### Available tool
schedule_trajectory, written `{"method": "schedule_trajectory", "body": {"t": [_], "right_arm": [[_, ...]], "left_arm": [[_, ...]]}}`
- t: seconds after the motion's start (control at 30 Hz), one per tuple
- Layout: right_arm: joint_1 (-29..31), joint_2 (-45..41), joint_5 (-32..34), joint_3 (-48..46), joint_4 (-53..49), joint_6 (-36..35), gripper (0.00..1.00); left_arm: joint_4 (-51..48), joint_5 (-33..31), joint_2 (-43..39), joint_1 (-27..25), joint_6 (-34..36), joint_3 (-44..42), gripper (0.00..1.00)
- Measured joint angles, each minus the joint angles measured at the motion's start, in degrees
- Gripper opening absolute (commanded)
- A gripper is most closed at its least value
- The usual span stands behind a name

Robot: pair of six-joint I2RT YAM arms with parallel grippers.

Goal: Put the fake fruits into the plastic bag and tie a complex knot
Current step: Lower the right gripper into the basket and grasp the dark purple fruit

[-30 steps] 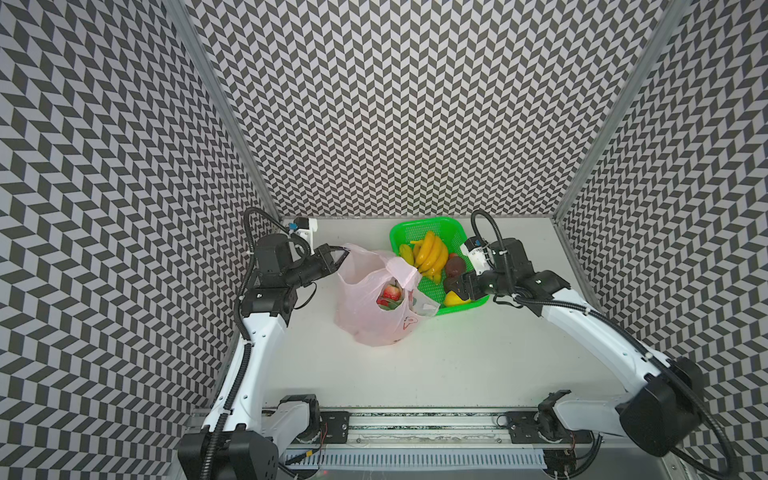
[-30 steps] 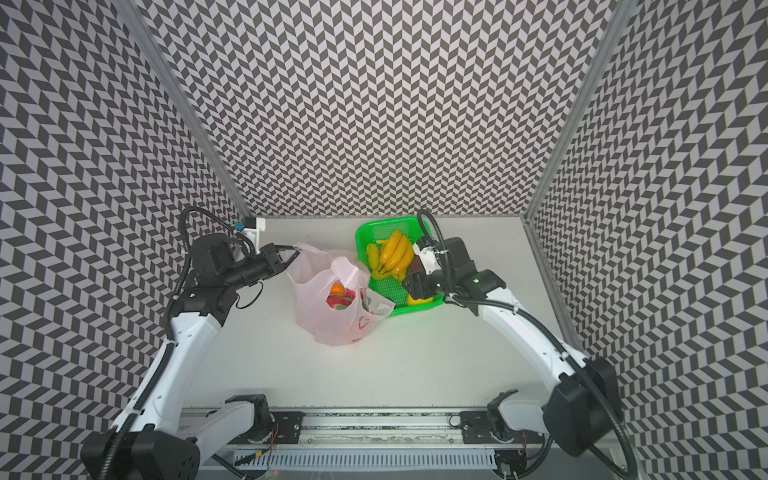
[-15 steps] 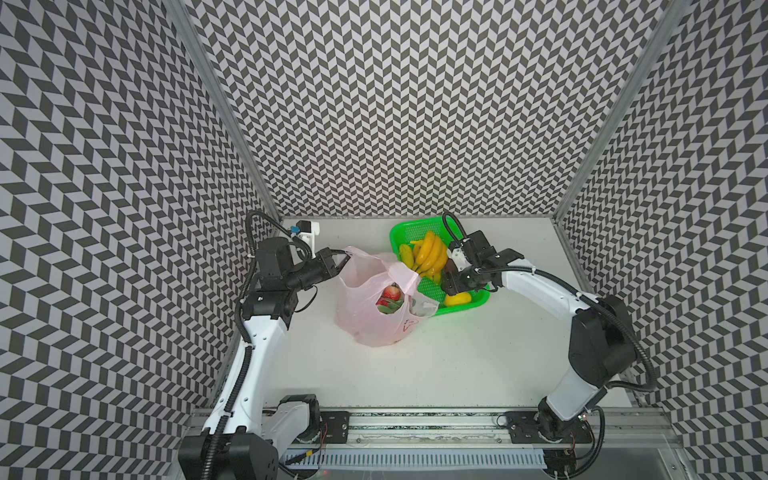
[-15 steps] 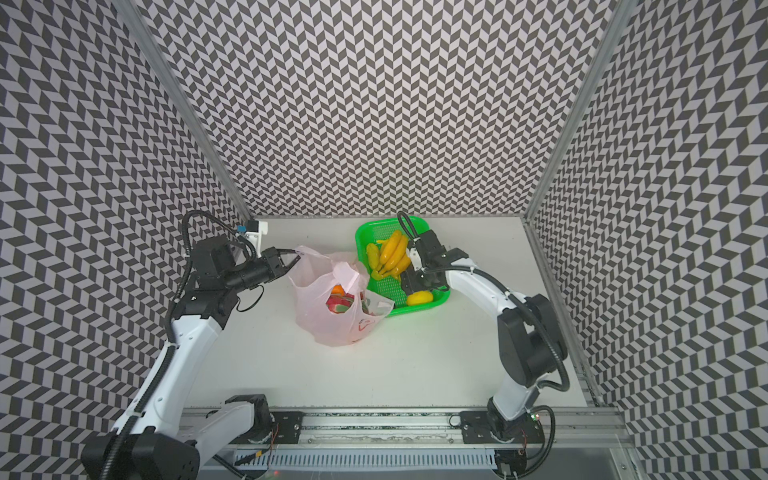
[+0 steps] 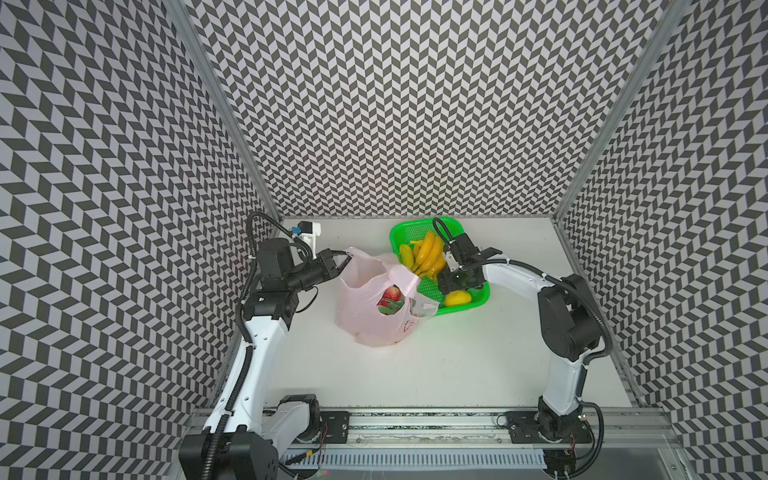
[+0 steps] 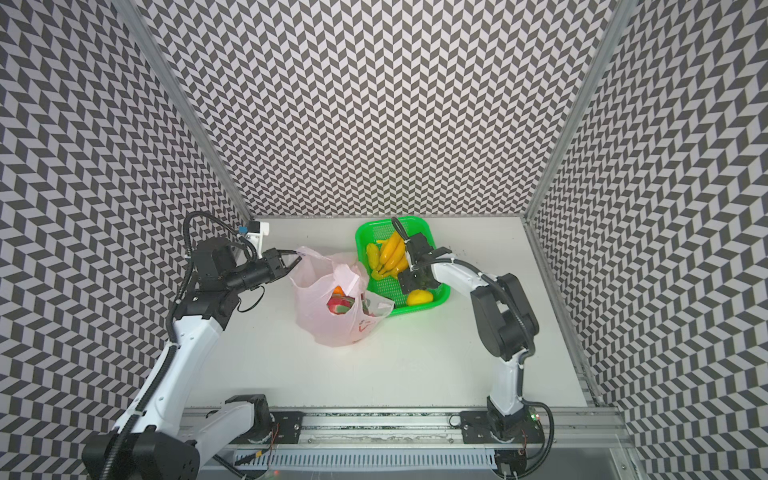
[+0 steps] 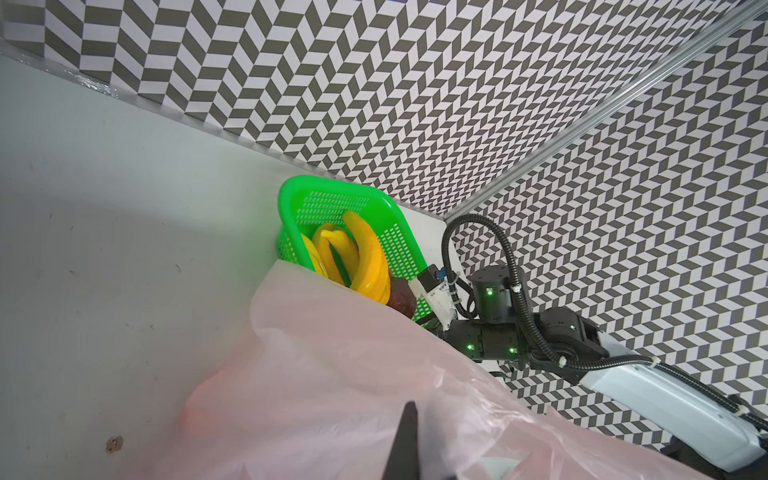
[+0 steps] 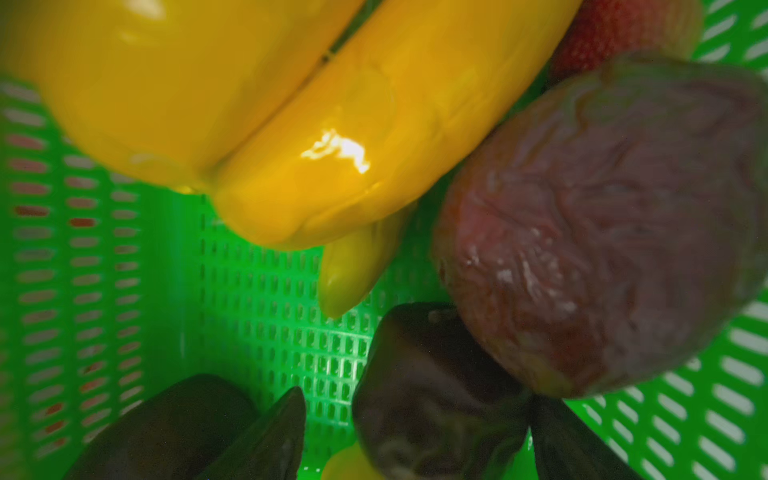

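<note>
Right arm has folded inward; right gripper (image 8: 415, 399) sits in the basket (image 8: 257, 332), spread astride a dark fruit (image 8: 436, 374); left gripper (image 5: 345, 262) pinches the plastic bag (image 5: 365, 307) at its eleven o'clock. Off-centre closing could squirt it away.

Your white counter (image 5: 457, 365), pale-pink plastic bag (image 5: 361, 316) standing near its middle, green mesh basket (image 5: 478, 299) just beside it, toward the back wall

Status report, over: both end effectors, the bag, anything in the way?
Left end effector shut on rim of bag. Right end effector open in basket, dark fruit between jaws. Bananas crowd it; lemon unbagged.
</note>
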Motion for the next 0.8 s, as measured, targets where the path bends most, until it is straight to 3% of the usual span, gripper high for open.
{"method": "schedule_trajectory", "body": {"t": [0.17,0.37,0.5,0.8], "right_arm": [[0.0,2.4,-0.2,0.0,2.1,0.0,0.77],[0.0,3.1,-0.5,-0.4,4.6,-0.1,0.56],[0.0,2.8,-0.4,-1.4,6.4,-0.2,0.48],[0.0,-4.9,-0.8,-5.8,9.3,-0.7,0.46]], "left_arm": [[0.0,0.1,0.0,0.0,-0.2,0.0,0.00],[0.0,0.1,0.0,0.0,-0.2,0.0,0.00],[0.0,0.1,0.0,0.0,-0.2,0.0,0.00],[0.0,0.2,0.0,0.0,-0.2,0.0,0.00]]}}
